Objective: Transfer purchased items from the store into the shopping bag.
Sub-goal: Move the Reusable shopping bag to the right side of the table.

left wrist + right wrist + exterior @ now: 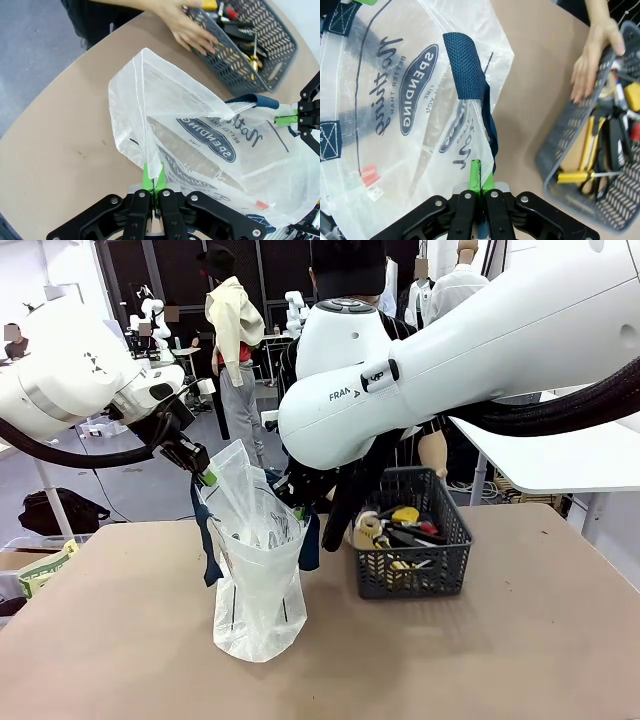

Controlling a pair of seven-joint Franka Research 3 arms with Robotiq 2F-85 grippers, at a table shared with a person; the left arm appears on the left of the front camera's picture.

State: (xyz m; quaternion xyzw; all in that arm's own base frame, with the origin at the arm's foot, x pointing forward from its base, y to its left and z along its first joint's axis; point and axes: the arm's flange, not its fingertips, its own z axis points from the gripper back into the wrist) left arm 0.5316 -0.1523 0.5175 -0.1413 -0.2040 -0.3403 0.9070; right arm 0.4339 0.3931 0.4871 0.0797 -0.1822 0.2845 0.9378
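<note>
Nearest the robot, a translucent whitish plastic tote bag [255, 580] with navy strap handles and a navy oval logo stands upright on the tan bench [500, 660]. The left claw [152, 176] is pinched flat on one edge of the bag's mouth, its green pads together with only the thin film between them. The right claw [481, 176] is clamped in the same way on the opposite edge, just beside a navy strap [465, 65], so the mouth is stretched between the two. Farther off, to the robot's right and apart from the bag, a dark grey perforated plastic basket [410, 570] sits on the bench. It holds a cream roll [368, 525], a small yellow item [405, 513] and a yellow-handled tool [575, 176]. At the far side, a person's hand [187, 27] lies over the basket's rim.
</note>
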